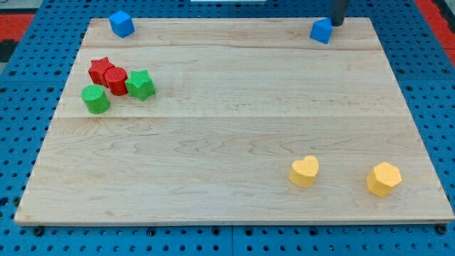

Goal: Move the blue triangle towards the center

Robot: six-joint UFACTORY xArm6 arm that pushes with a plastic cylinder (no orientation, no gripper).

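Observation:
The blue triangle point(321, 30) lies near the wooden board's point(234, 135) top edge, towards the view's right. My tip point(336, 23) stands just to the upper right of it, touching or nearly touching its right side. The dark rod rises out of the view's top. A blue cube point(121, 23) sits at the board's top left corner.
A red star point(100, 69), a red cylinder point(116, 80), a green star point(141, 84) and a green cylinder point(95, 99) cluster at the left. A yellow heart point(304, 171) and a yellow hexagon point(384, 178) lie at the bottom right. Blue pegboard surrounds the board.

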